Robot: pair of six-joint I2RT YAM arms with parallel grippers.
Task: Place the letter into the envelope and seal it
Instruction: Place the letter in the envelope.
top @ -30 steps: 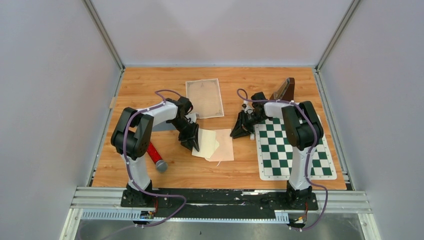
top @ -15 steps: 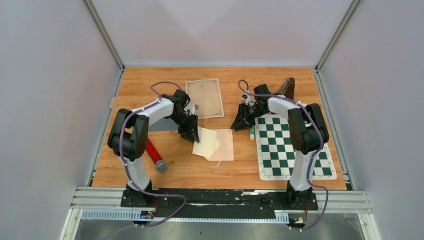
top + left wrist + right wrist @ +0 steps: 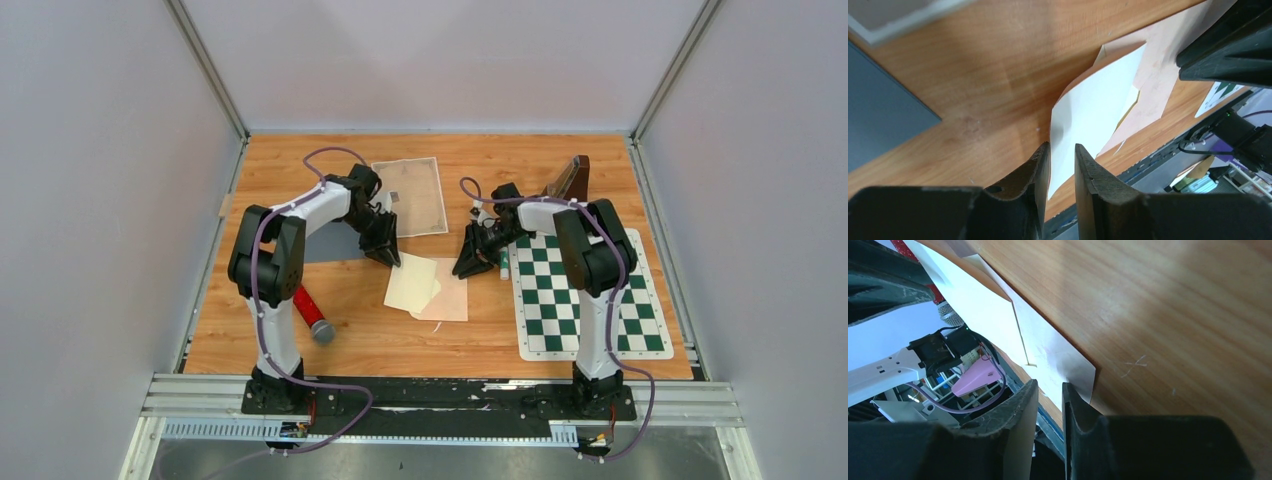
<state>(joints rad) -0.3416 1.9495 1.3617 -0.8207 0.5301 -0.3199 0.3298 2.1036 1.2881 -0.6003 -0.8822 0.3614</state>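
The cream letter (image 3: pixel 411 284) lies on the wooden table, overlapping the left part of the peach envelope (image 3: pixel 452 298). My left gripper (image 3: pixel 389 256) hovers at the letter's far-left corner. In the left wrist view its jaws (image 3: pixel 1062 147) stand slightly apart, with the letter (image 3: pixel 1093 100) showing through the gap and nothing pinched. My right gripper (image 3: pixel 467 266) sits at the envelope's far-right corner. Its jaws (image 3: pixel 1050 387) are also narrowly open, just off the corner of the envelope (image 3: pixel 1063 360).
A green chessboard mat (image 3: pixel 585 300) lies to the right, with a small green-and-white stick (image 3: pixel 503 262) at its left edge. A bordered sheet (image 3: pixel 410 195) lies at the back. A grey sheet (image 3: pixel 322 246) and a red microphone (image 3: pixel 312 313) are on the left, a dark wooden object (image 3: pixel 570 180) at the back right.
My left gripper has moved from the letter's left edge toward the back, to its far-left corner. My right gripper has shifted slightly left toward the envelope. The letter has turned a little.
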